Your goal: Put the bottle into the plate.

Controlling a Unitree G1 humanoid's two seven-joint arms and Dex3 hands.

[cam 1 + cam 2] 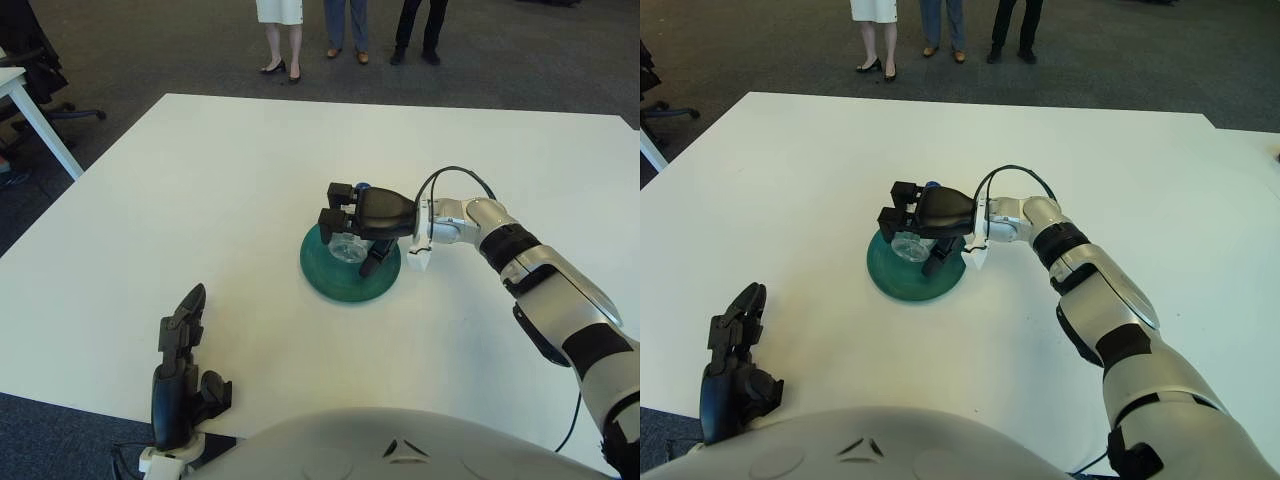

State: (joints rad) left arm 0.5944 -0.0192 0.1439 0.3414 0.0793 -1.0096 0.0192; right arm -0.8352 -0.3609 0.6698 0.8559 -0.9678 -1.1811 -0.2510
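Teal and round, one plate (pixel 340 278) sits on the white tabletop (pixel 200 200). One clear bottle (pixel 347 246) hangs over it, pinched by the right robot hand (pixel 352 222); whether it touches the plate is unclear. Left robot hand (pixel 180 375) shows at the near edge, fingers relaxed.

One bottle (pixel 349 247), one plate (pixel 335 282), two hands.
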